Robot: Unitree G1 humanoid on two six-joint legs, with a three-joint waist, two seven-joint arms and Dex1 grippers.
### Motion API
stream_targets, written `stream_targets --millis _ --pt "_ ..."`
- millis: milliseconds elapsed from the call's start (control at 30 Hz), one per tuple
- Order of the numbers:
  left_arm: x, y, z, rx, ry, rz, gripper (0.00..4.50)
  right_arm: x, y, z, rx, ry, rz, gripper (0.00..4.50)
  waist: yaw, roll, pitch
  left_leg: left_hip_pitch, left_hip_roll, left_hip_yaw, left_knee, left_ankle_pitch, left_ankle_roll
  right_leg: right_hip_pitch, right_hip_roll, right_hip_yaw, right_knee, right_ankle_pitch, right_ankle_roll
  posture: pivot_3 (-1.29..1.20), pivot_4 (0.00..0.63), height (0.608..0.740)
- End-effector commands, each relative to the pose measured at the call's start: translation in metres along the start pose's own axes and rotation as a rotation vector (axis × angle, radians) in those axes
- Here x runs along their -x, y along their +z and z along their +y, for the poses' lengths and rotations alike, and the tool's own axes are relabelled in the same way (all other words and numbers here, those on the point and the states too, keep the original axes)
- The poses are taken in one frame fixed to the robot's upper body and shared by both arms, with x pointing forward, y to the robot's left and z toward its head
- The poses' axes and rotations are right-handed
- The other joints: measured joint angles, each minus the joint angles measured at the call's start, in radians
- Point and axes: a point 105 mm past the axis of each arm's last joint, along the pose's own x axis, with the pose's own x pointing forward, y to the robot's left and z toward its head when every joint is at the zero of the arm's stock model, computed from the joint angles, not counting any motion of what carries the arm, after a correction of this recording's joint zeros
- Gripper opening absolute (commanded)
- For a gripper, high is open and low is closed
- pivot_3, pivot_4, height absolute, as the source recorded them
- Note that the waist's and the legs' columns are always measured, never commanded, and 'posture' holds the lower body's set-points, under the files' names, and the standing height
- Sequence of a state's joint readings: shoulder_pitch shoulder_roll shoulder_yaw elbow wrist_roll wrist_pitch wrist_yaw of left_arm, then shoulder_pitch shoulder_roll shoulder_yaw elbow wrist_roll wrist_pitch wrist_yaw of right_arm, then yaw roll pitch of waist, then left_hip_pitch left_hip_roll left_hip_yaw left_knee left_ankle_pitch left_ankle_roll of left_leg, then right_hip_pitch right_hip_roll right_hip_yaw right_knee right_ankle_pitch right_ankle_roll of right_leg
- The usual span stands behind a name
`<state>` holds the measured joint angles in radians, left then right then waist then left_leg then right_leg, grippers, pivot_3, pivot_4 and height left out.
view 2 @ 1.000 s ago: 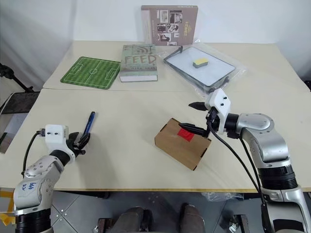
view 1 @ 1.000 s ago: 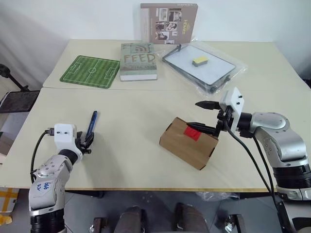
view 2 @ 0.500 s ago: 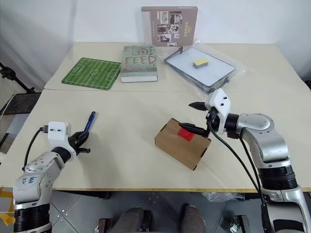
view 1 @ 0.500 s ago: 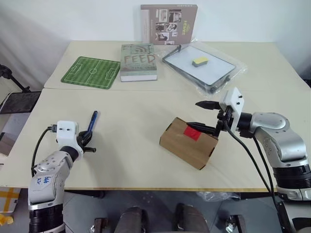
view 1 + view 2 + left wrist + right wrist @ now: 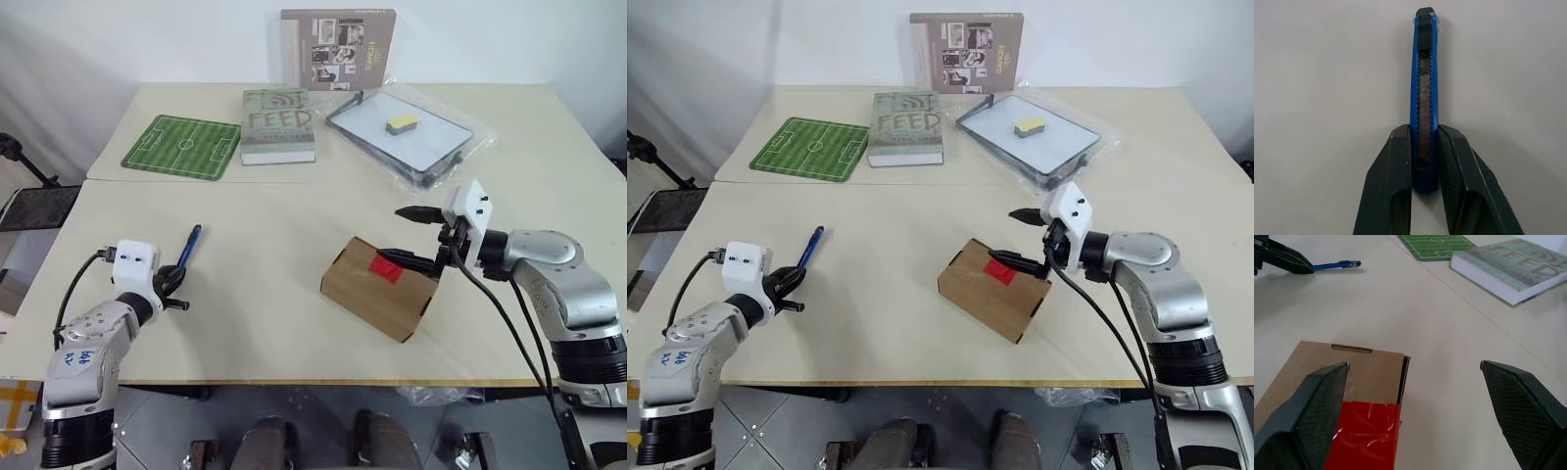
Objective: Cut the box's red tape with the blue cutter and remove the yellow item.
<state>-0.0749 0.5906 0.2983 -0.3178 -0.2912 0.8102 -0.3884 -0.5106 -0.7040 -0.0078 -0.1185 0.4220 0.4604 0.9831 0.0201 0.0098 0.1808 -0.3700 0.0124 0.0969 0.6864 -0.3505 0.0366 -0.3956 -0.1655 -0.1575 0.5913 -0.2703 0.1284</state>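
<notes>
The blue cutter [image 5: 1423,73] lies on the table at the left, pointing away from me, and my left gripper [image 5: 1424,131] is shut on its rear end. In the head views the cutter [image 5: 189,244] rests flat ahead of the left gripper [image 5: 174,284]. The box [image 5: 377,294] sits right of centre, its flaps shut under the red tape [image 5: 388,266]. My right gripper [image 5: 402,235] stands open over the box's right end, one finger above the tape [image 5: 1366,431] and one higher. The yellow item is on the tray at the back right.
A grey-green book [image 5: 279,125] and a green football mat [image 5: 182,145] lie at the back left. A black tray in a plastic bag [image 5: 436,147] with a flat yellow block [image 5: 402,122] sits at the back right. A brown printed board [image 5: 333,34] stands against the wall.
My left gripper's fingers have closed onto the cutter's rear end and the left arm has swung outward a little. The right arm and the box have not moved.
</notes>
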Motion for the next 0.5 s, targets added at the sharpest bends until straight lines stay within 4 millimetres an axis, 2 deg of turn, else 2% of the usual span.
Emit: stream_targets --millis 33,167,233,300,400,500 --pt "0.014 0.004 -0.032 -0.045 -0.245 0.006 0.44 0.005 0.028 0.002 0.069 0.009 -0.047 4.5 0.0 0.0 0.0 0.0 0.0 0.0 -0.001 0.0 0.0 -0.001 0.0 0.0 0.0 0.0 0.0 0.0 0.15 0.74" --pt "0.033 0.015 -0.049 -0.162 -0.412 0.011 0.44 -0.006 0.039 0.021 0.087 0.099 -0.049 4.5 0.0 0.0 0.003 -0.002 0.001 -0.001 -0.002 -0.001 -0.001 -0.002 0.001 -0.001 -0.001 0.0 0.0 0.0 0.15 0.74" --pt "0.039 0.012 -0.055 -0.213 -0.464 0.048 0.44 -0.014 0.04 0.033 0.105 0.145 -0.021 4.5 -0.001 0.0 0.003 -0.002 0.001 -0.001 -0.002 -0.001 -0.001 -0.003 0.001 -0.001 -0.001 -0.001 -0.001 0.0 0.15 0.74" --pt "0.041 0.002 -0.061 -0.299 -0.486 0.103 0.44 -0.026 0.033 0.056 0.115 0.243 0.059 4.5 -0.004 0.0 0.004 -0.002 0.001 0.0 -0.003 -0.001 -0.001 -0.003 0.001 -0.001 -0.001 -0.001 -0.001 0.0 0.15 0.74" --pt "0.044 -0.006 -0.082 -0.309 -0.548 0.103 0.44 -0.047 0.034 0.082 0.158 0.309 0.088 3.94 -0.009 0.0 0.004 -0.002 0.001 0.0 -0.004 -0.001 -0.001 -0.003 0.001 -0.001 -0.001 -0.001 -0.002 0.0 0.15 0.74" --pt "0.045 -0.01 -0.095 -0.308 -0.579 0.093 0.44 -0.062 0.039 0.097 0.187 0.345 0.087 2.93 -0.018 0.0 0.004 -0.002 0.001 0.0 -0.004 -0.001 -0.001 -0.004 0.001 -0.001 -0.001 -0.001 -0.001 0.0 0.15 0.74"
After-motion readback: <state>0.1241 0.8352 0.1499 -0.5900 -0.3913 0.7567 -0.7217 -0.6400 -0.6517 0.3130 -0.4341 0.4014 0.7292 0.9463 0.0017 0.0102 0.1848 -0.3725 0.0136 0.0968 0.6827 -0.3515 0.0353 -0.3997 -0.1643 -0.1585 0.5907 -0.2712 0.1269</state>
